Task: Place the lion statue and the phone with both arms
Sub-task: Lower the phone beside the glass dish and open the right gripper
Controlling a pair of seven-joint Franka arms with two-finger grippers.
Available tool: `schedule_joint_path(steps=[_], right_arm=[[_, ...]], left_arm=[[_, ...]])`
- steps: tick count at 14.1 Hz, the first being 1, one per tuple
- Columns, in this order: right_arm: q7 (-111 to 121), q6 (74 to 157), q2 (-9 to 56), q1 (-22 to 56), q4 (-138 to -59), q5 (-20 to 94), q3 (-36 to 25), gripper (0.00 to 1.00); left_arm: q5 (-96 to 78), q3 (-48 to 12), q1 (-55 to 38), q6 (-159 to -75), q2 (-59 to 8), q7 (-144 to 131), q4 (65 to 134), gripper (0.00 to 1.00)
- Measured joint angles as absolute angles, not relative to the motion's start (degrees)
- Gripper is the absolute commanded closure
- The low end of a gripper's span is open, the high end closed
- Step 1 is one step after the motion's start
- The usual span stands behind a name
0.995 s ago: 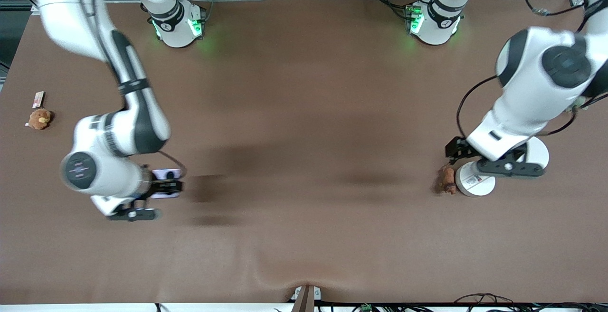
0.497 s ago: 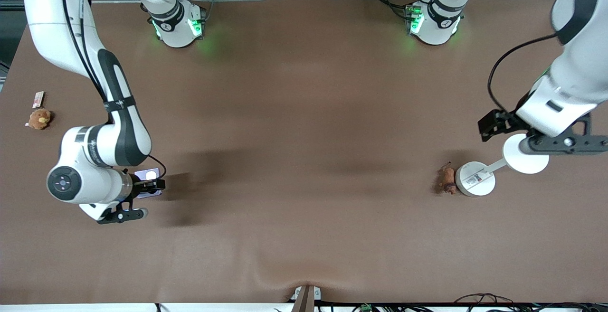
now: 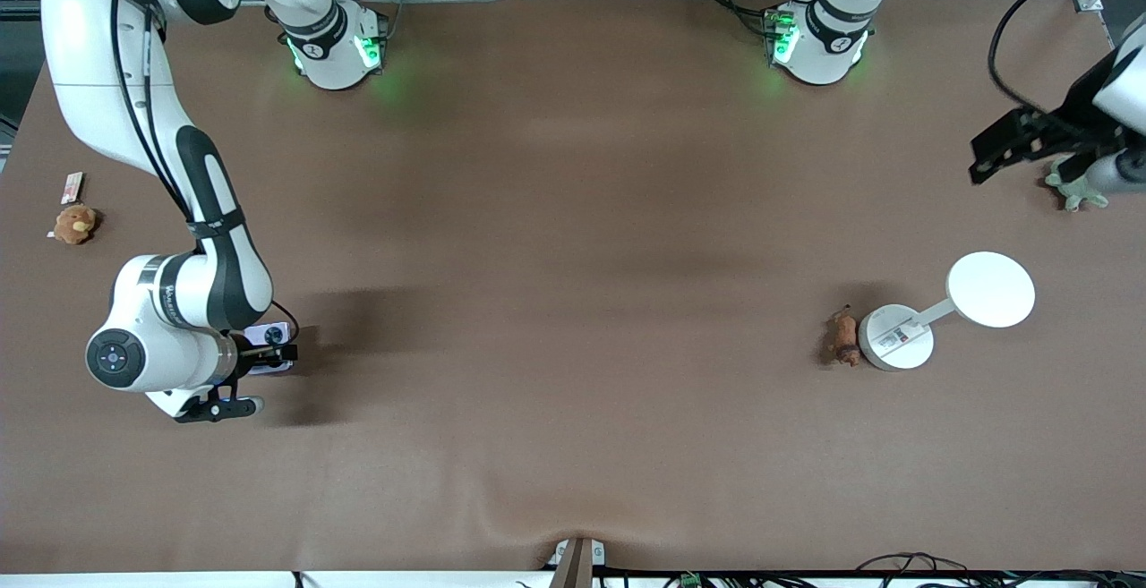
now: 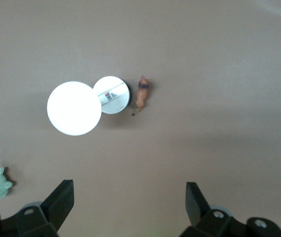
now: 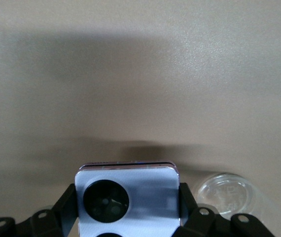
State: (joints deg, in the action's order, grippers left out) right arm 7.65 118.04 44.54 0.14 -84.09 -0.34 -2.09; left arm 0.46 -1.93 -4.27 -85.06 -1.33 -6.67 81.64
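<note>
Phone: the lavender flip phone (image 5: 127, 197) is clamped between the two fingers of the right gripper (image 3: 269, 353), one finger on each side edge, its black camera circles facing the wrist camera; it is held over the table (image 3: 573, 212) toward the right arm's end.
Lion statue: the small reddish-brown lion statue (image 3: 843, 338) lies on the table toward the left arm's end, just beside the round base of a white stand (image 3: 896, 337); whether the two touch I cannot tell. No gripper is on it.
Left gripper: the left gripper (image 4: 128, 200) hangs in the air with its fingers wide apart and nothing between them, up near the table's edge at the left arm's end, beside a green plush turtle (image 3: 1074, 191); the statue is well apart from it.
Risk, phone: the grip is only on the phone's thin edges, so it could likely slip or twist if released high or at a tilt.
Risk, statue: it is tiny and close to the stand's base; any later grasp could nudge the stand or push the figurine away.
Containers: a clear, round, lid-like dish (image 5: 228, 189) lies on the table just beside the phone; nothing visible in it.
Outlying: an orange-brown plush toy (image 3: 75, 224) near the table edge at the right arm's end.
</note>
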Motion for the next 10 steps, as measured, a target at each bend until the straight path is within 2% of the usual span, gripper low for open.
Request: schedule_joint_path(steps=[6, 10], right_arm=[[9.48, 117.06, 44.01, 0.21, -83.35, -0.34, -1.44, 0.00], [10.71, 111.99, 39.27, 0.96, -81.16, -0.34, 0.80, 0.00]], left_arm=[[0.17, -0.24, -5.30, -84.96, 2.43, -6.67, 86.70, 0.00], [0.17, -0.10, -5.28, -84.98, 2.50, -6.67, 86.99, 0.00]])
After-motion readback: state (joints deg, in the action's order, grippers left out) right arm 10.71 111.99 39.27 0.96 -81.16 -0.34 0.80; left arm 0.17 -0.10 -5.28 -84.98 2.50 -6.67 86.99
